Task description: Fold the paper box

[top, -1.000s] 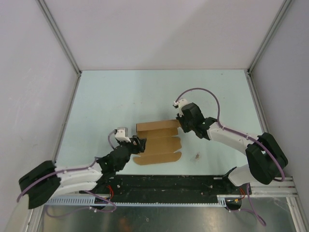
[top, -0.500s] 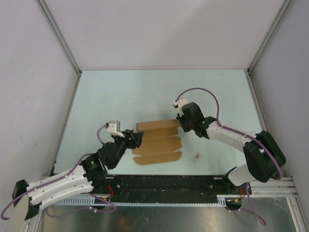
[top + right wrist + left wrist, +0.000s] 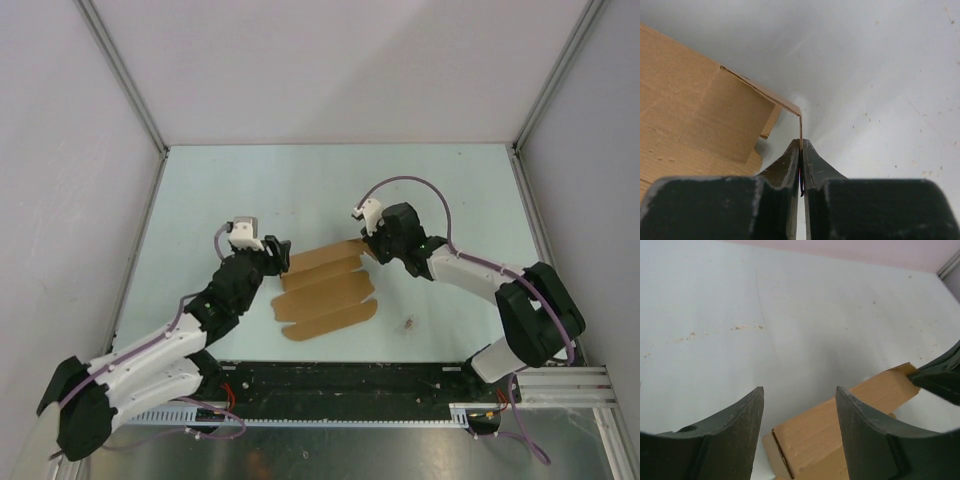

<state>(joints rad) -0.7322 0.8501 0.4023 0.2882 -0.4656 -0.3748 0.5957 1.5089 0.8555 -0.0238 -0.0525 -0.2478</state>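
The paper box (image 3: 325, 295) lies mostly flat on the pale table (image 3: 450, 190), about midway between the left and right edges and closer to the near edge than the far one. It is a plain brown die-cut sheet, with scalloped tabs along its right side. The panel towards the far edge is lifted off the surface and the rest lies flat.

The right gripper (image 3: 368, 250) sits at the right end of that raised panel. In its wrist view the jaws are pinched together on a thin, upright edge of a flap (image 3: 800, 132) of the paper box (image 3: 700, 110). The card bends sharply just above the right gripper (image 3: 800, 145).

The left gripper (image 3: 279, 255) is at the left end of the same panel, with its jaws spread apart. From its wrist camera the left gripper (image 3: 799, 390) straddles the end of the paper box (image 3: 810, 440). That end is cut off by the bottom of the frame and partly covered by the right-hand finger (image 3: 865, 440), so whether the fingers touch the card cannot be told. The other arm's dark fingers (image 3: 940, 380) show at the panel's far tip.

A small dark mark (image 3: 408, 322) lies on the table to the right of the sheet, too small to identify. Brown specks (image 3: 740, 327) dot the surface.
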